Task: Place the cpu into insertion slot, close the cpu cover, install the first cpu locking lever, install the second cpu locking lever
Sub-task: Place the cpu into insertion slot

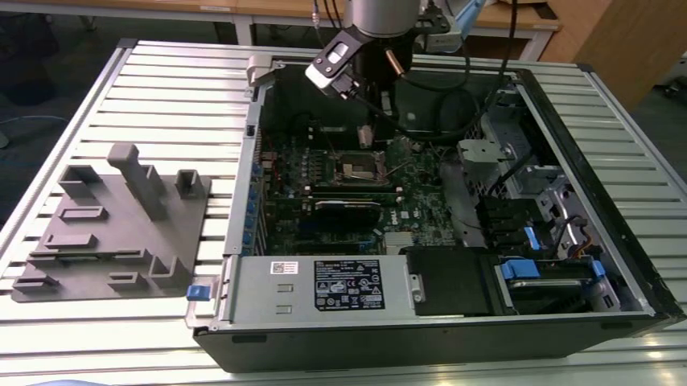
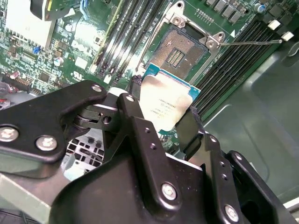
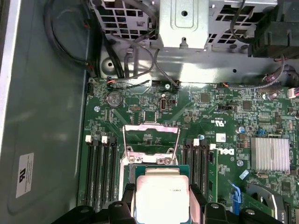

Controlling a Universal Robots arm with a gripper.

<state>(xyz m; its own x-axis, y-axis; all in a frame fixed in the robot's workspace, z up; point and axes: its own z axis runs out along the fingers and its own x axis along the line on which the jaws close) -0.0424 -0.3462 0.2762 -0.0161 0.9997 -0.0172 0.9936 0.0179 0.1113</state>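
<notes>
The gripper (image 2: 161, 112) is closed on the cpu (image 3: 161, 196). Its two black fingers (image 2: 135, 100) press on opposite edges of the chip, and the jaws are open only as wide as the chip itself. The silver-grey metal top of the cpu faces both wrist cameras.

In the exterior view, the arm enters from the upper centre of the frame and reaches down into the open computer case (image 1: 429, 322). The gripper hangs just above the insertion slot (image 1: 363, 167), which sits in the upper middle of the green motherboard (image 1: 322, 217).

In the second wrist view, the slot is uncovered and its contact field is exposed inside the silver rim. The cpu is held near the slot and is not seated in it.

In the first wrist view, the cpu cover (image 3: 150, 135) is raised, standing up beyond the held chip. A thin locking lever (image 2: 252, 42) is swung out from the slot over the black memory slots (image 3: 100, 168).

The case lies on a slatted metal table (image 1: 161, 80). A grey fixture block (image 1: 118, 233) rests on the table at the exterior view's left.
</notes>
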